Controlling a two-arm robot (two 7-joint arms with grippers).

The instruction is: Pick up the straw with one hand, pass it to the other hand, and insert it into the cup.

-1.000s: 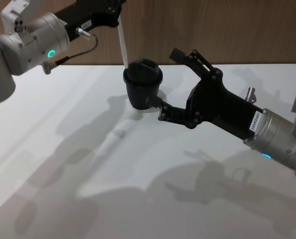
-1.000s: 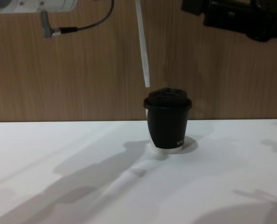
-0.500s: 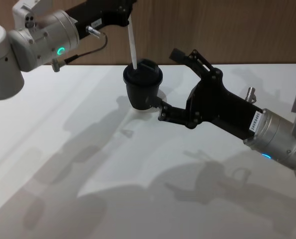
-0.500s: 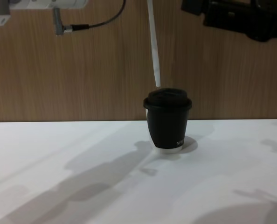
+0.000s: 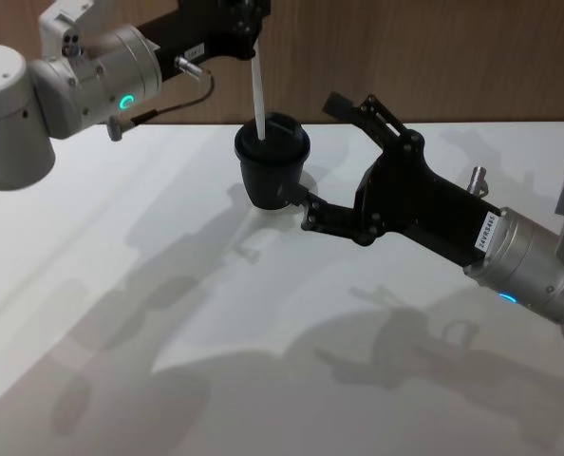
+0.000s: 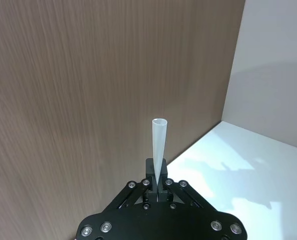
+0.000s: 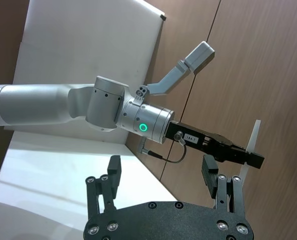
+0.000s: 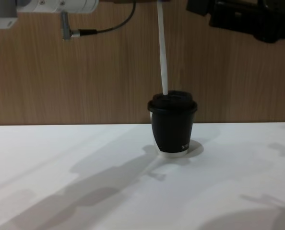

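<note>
Above the black lidded cup (image 5: 272, 169) on the white bench (image 5: 263, 361), my left hand (image 5: 247, 21) is clamped on the top of the white straw (image 5: 258, 90), whose lower tip sits at the lid. My right hand (image 5: 331, 152) rests spread open just beside the cup, holding nothing. I judge the straw light, thin and easily buckled, so gripping it nearer the lid would steady it.

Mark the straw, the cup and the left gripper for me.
the straw (image 8: 163, 52), chest view, mid-shaft above the lid.
the cup (image 8: 172, 129), chest view, black side wall.
the left gripper (image 6: 157, 182), left wrist view, between fingertips clamping the straw.
</note>
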